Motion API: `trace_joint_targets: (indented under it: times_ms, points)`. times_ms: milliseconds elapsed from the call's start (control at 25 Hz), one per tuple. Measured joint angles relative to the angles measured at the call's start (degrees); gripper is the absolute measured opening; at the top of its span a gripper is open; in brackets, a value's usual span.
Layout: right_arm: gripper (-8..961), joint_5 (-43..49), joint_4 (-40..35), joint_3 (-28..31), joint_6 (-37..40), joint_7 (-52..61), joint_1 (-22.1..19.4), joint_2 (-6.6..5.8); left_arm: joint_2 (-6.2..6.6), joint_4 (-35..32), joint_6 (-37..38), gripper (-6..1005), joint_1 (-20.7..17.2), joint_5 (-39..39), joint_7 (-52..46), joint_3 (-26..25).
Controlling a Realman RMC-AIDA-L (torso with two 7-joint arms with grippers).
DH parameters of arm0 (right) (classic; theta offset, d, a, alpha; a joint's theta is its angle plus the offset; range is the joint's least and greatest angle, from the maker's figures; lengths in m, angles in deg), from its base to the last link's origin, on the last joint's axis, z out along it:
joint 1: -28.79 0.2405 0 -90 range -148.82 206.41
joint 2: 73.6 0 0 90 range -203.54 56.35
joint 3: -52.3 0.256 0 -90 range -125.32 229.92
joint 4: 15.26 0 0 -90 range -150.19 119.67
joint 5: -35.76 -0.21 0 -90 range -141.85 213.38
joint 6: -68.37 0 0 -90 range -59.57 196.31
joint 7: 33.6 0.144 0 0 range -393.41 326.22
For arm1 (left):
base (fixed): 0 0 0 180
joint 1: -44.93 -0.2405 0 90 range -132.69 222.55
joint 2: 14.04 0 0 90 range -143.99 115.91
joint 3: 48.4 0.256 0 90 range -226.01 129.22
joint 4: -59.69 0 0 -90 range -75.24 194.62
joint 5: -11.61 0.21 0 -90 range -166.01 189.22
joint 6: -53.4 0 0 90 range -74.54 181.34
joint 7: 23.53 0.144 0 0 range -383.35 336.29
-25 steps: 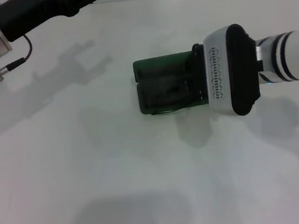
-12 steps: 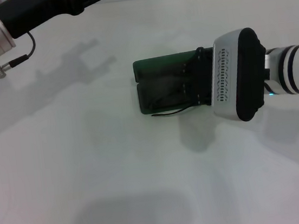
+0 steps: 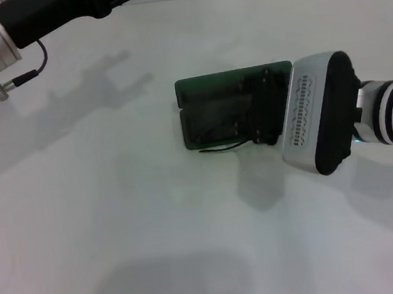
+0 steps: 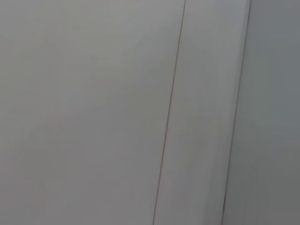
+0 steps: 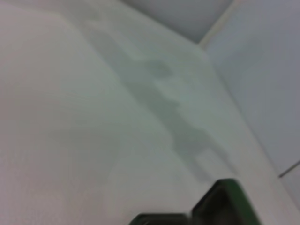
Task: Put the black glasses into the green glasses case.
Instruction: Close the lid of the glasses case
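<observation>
Green glasses case: open on the white table, centre of the head view; one corner shows in the right wrist view.
Black glasses: thin temple arm pokes over the case's near edge.
Right gripper: over the case's right end; jaw state cannot be told.
Left arm: upper left, raised, idle.

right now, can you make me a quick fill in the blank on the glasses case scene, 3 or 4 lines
1. The green glasses case lies on the white table with its lid ____.
2. The ____ gripper is over the case's end.
3. A thin temple arm of the black glasses pokes out past the case's ____ edge.
4. The left arm is raised near the table's ____ edge.

Missing words: open; right; near; far
</observation>
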Motion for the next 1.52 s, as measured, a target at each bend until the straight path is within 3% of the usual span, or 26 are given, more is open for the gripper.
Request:
trace_joint_targets:
  times_ms: [120,320,520,640,840,1040,1240,1400,1520]
  points:
    - [428,-5.07,0.00,-0.13,-1.45,-0.07,-0.45,-0.12,-0.01,-0.01,-0.05,825,0.01,0.00,0.03,0.00]
    - [427,-17.48,0.33,2.83,4.02,-5.20,-0.37,-0.32,-0.31,-0.01,-0.06,826,0.26,0.00,0.13,0.00]
    - [425,-33.42,3.48,14.98,25.34,-15.33,-0.20,-0.29,-0.55,0.00,-0.04,826,0.19,-0.28,0.55,0.00]
    - [425,-34.30,6.43,20.22,33.04,-17.23,-0.05,-0.43,-0.58,0.12,0.05,826,-0.08,-0.40,0.60,0.00]
    - [425,-31.45,9.31,19.17,27.23,-29.47,-3.81,-0.01,-0.62,0.43,0.09,825,-0.33,-0.21,0.72,0.00]
    - [425,-41.84,11.66,15.67,22.26,-44.34,-6.24,0.02,-0.70,0.49,0.02,825,-0.35,-0.06,0.74,0.00]
    - [425,-52.66,16.29,15.58,21.32,-54.01,-6.02,0.04,-0.71,0.52,-0.04,825,-0.35,-0.03,0.74,0.00]
    - [425,-53.02,16.96,14.49,16.45,-54.71,-4.95,-0.01,-0.74,0.57,-0.29,826,-0.33,0.00,0.75,0.00]
    - [425,-52.99,17.10,10.42,10.98,-54.61,-3.08,-0.21,-0.78,0.62,-1.38,826,-0.19,0.00,0.86,0.00]
